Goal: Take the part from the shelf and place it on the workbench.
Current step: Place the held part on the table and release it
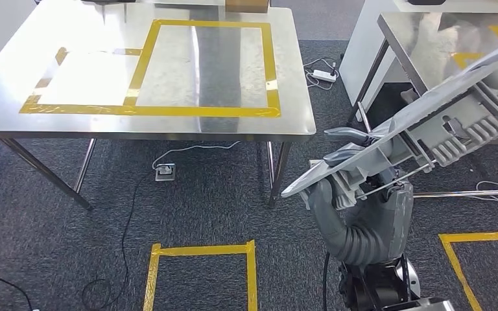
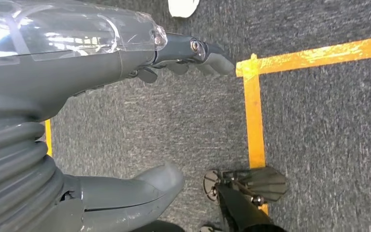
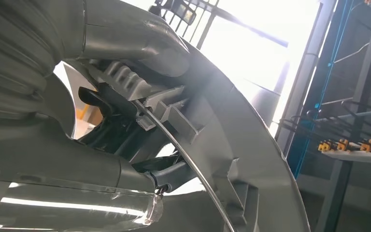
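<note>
One grey part [image 1: 428, 133], a long ribbed plastic panel with a thin wire rod along it, is held tilted in the air to the right of the workbench [image 1: 71, 71], clear of its top. The right hand [image 1: 337, 178] grips the part's lower end from beneath, thumb against its ribbed underside and fingers over its upper face. The left hand [image 2: 125, 121] hangs over the carpet with fingers apart, holding nothing. On the workbench two yellow tape [image 1: 271, 71] rectangles lie side by side. A second steel table [image 1: 415, 39] stands right of the workbench, behind the part.
</note>
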Robot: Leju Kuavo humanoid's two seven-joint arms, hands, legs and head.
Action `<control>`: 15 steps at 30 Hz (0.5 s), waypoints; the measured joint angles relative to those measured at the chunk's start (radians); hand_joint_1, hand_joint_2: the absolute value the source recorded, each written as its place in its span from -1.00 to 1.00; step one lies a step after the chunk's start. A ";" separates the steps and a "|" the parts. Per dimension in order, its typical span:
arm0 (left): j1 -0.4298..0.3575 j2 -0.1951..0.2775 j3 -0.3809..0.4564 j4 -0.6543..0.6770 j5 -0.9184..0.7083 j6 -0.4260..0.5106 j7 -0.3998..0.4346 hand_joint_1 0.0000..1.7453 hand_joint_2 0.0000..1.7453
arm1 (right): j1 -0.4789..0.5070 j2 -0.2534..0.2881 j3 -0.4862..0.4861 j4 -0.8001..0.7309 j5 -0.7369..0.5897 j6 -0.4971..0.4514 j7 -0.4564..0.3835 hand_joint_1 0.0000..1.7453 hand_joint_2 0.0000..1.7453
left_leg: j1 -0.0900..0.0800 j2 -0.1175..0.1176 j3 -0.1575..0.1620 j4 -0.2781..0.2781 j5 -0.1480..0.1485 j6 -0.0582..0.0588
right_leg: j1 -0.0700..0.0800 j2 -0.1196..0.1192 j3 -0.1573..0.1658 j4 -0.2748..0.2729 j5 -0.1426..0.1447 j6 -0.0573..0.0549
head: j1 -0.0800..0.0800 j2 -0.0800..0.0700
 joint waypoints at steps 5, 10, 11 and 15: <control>0.000 0.001 0.004 0.000 -0.003 -0.007 0.019 -1.00 1.00 | 0.000 0.000 0.000 0.000 -0.007 0.000 -0.007 1.00 1.00 | 0.001 0.000 0.001 0.000 0.000 0.000 | 0.001 0.000 0.000 0.002 -0.001 0.001 | -0.002 0.000; 0.000 0.002 0.008 0.000 -0.007 -0.007 0.024 -1.00 1.00 | 0.000 0.000 0.000 0.000 -0.008 0.000 -0.008 1.00 1.00 | 0.001 0.000 0.002 0.000 0.000 0.000 | 0.001 0.000 0.000 0.004 -0.002 0.000 | -0.003 0.000; 0.000 0.002 0.009 0.000 -0.007 -0.007 0.024 -1.00 1.00 | 0.000 0.000 0.000 0.000 -0.008 0.000 -0.008 1.00 1.00 | 0.001 0.000 0.002 0.000 0.000 0.000 | 0.001 0.000 0.000 0.004 -0.002 0.000 | -0.003 0.000; 0.000 0.004 0.011 0.000 -0.011 -0.008 0.024 -1.00 1.00 | 0.000 0.001 0.000 0.000 -0.010 0.000 -0.013 1.00 1.00 | -0.004 -0.002 0.004 -0.004 -0.007 0.013 | -0.002 -0.007 0.006 -0.009 -0.001 0.013 | -0.008 0.000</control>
